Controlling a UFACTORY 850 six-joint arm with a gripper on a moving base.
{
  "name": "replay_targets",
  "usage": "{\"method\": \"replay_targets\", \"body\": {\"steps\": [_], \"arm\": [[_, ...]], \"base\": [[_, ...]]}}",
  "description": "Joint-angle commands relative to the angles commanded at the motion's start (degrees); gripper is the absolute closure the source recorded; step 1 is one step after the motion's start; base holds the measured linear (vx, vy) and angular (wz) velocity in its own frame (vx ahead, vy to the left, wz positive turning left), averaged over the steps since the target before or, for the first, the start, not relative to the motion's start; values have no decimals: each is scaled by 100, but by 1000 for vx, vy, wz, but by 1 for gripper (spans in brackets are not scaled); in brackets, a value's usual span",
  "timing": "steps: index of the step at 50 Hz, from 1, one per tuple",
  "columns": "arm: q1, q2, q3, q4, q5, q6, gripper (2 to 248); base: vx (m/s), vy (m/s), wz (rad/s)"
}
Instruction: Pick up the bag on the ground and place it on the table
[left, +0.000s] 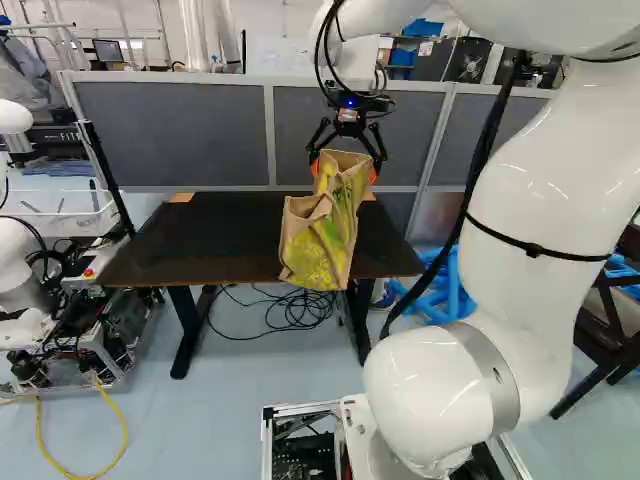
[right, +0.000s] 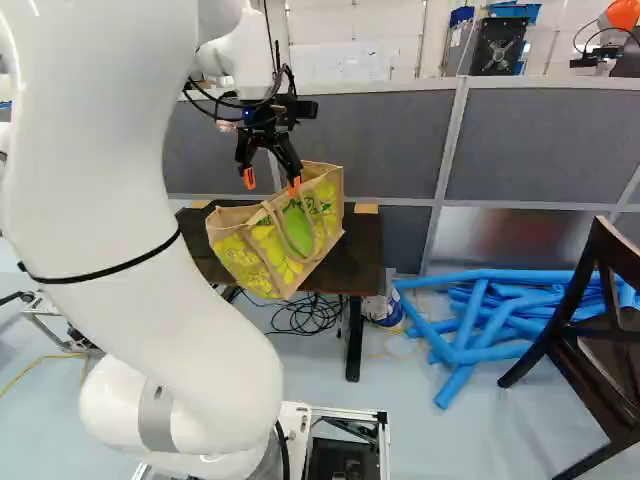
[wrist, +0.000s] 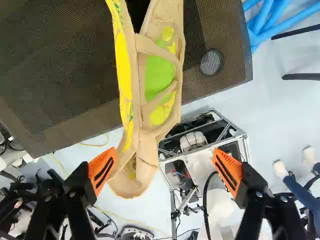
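Over the dark rectangular table, your black two-finger gripper is spread wide, its two orange pads well apart and not closed on anything. The one tan fabric bag with yellow and green print lies tilted at the tabletop's near edge, part over the top and part jutting past it, with one end reaching toward the space between the fingers. Your white arm rises from its lowest joint, bends forward up high and hangs the gripper fingers-down above the bag.

You have one bag, one table, one coiled heap of black cable under it, one dark wooden chair and several blue tubes piled between table and chair. At the left of the left base view stands another robot.

As for containers, the bag has a strap handle looping down its side; you cannot tell what it holds. The open silver metal frame of your base has dark equipment inside.
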Motion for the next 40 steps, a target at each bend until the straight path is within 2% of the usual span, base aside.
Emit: {"method": "replay_targets", "body": {"steps": [23, 40], "arm": [[0, 0, 0, 0, 0, 0, 3], [0, 0, 0, 0, 0, 0, 3]], "base": [[-8, 0, 0], [-93, -3, -2]]}}
